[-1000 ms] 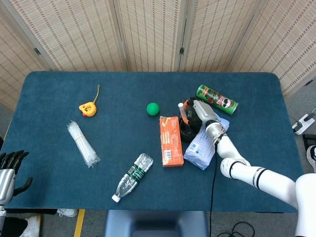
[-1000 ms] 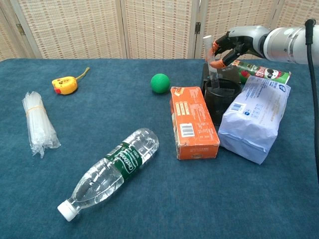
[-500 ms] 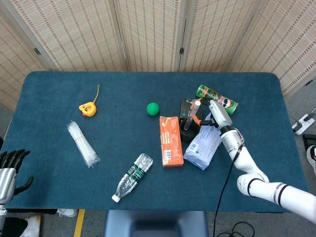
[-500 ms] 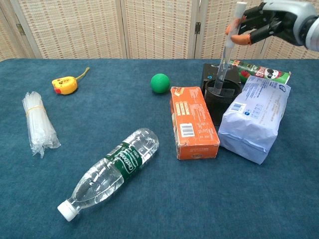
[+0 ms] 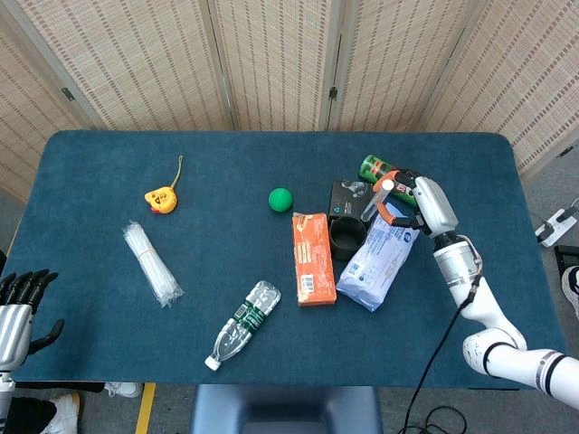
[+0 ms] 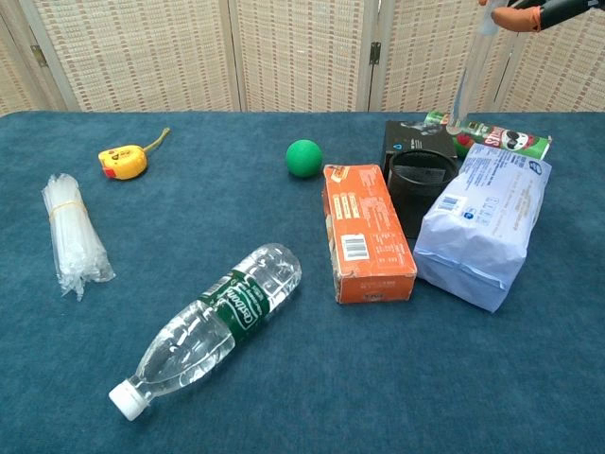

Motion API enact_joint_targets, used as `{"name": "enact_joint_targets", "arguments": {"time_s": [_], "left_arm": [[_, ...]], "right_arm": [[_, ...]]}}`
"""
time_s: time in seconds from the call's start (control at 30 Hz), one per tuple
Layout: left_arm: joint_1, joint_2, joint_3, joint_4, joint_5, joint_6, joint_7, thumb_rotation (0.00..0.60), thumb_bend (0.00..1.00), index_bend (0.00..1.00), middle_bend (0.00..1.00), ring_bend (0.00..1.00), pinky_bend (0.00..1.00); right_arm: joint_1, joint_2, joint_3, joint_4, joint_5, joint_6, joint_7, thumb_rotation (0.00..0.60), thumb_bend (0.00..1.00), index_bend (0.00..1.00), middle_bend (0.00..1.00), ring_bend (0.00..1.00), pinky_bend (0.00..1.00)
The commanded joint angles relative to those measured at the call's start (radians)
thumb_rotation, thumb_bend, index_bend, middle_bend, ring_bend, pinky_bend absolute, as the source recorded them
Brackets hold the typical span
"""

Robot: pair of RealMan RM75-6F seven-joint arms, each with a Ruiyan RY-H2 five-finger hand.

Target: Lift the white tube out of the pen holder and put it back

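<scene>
The white tube (image 6: pixel 470 72) hangs tilted in the air, its lower end just above and behind the black pen holder (image 6: pixel 419 185). My right hand (image 6: pixel 541 11) pinches the tube's top at the upper right edge of the chest view. In the head view the right hand (image 5: pixel 414 201) holds the tube (image 5: pixel 377 201) to the right of the pen holder (image 5: pixel 345 234), which stands upright between an orange box and a white bag. My left hand (image 5: pixel 20 304) rests off the table's near left corner, fingers apart, holding nothing.
An orange box (image 6: pixel 367 232) and a white bag (image 6: pixel 482 219) flank the holder. A black box (image 6: pixel 416 140) and a green can (image 6: pixel 496 138) lie behind it. Further left are a green ball (image 6: pixel 303 157), a water bottle (image 6: pixel 213 326), a yellow tape measure (image 6: pixel 124 161) and a clear bundle (image 6: pixel 71 235).
My right hand has risen up and to the right with the tube, drawing it fully out of the pen holder. The left hand has not moved.
</scene>
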Motion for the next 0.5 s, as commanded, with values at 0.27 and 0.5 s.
{"name": "enact_joint_targets", "arguments": {"time_s": [0.27,0.5], "left_arm": [[0.001,-0.004,0.002,0.005,0.004,0.003,-0.008,0.6,0.33,0.2,0.18,0.14,0.12],[-0.002,-0.007,0.003,0.008,0.005,0.0,-0.009,0.6,0.33,0.2,0.18,0.14,0.12]], "right_arm": [[-0.015,0.079,0.035,-0.124,-0.011,-0.087,0.266,0.6,0.44,0.64,0.44,0.24,0.21],[0.006,0.075,-0.014,-0.028,-0.055,-0.08,0.106,0.6,0.44,0.64,0.44,0.24,0.21]]}}
